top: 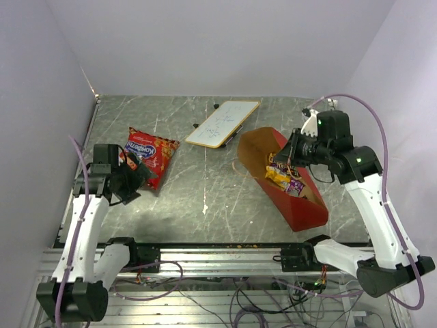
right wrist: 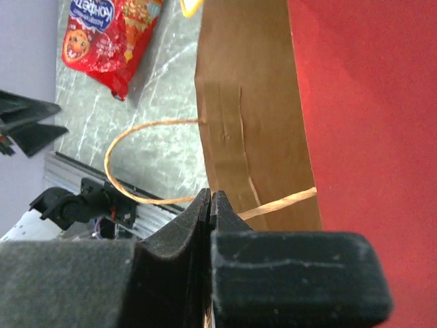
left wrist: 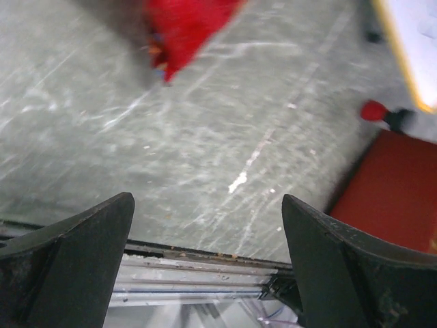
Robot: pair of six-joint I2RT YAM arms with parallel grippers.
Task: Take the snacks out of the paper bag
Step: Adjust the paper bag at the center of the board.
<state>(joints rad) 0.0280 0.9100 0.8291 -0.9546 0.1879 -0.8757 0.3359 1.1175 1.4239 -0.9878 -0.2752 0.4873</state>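
Note:
The paper bag [top: 302, 207] lies on its side at the right, its brown inside open toward the top. Several small candy packets [top: 285, 179], yellow, purple and dark, lie inside it. My right gripper [top: 290, 152] is shut on the bag's tan cord handle; in the right wrist view the handle runs into the closed right gripper [right wrist: 210, 201], with the bag's wall behind it. The red chip bag [top: 151, 156] lies flat on the table at the left. My left gripper [top: 138, 178] is open and empty just beside it; the left wrist view shows the left gripper [left wrist: 208, 236] below the chip bag's corner [left wrist: 184, 27].
A white board [top: 222, 123] with scribbles lies at the back middle, a small red-and-black marker [left wrist: 382, 113] near it. The table's near metal rail [top: 218, 249] runs along the front. Grey walls close the left, back and right sides.

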